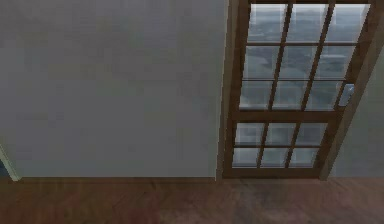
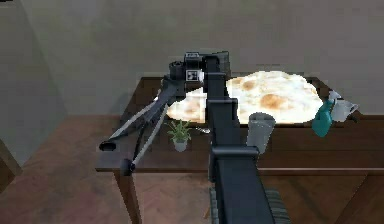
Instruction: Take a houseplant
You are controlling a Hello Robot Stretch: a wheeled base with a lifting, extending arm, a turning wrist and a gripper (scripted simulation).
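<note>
A small green houseplant (image 2: 180,132) in a white pot stands on the dark wooden table (image 2: 300,150), near its front edge. The dark arm bar (image 2: 222,130) rises from the arm side view's bottom edge and passes just right of the plant. From the gripper's body (image 2: 188,73), two thin fingers slant down to the left across the table's left part. The gripper (image 2: 122,152) ends near the table's left front corner, and one finger (image 2: 155,135) runs close by the plant's left side. The gripper holds nothing.
On the table lie a large pale flatbread (image 2: 262,96), a grey cup (image 2: 261,131) and a teal spray bottle (image 2: 326,117). Grey walls stand behind it. In the forward view a grey wall (image 1: 110,90) is close ahead, with a wooden glass-paned door (image 1: 295,85) at its right.
</note>
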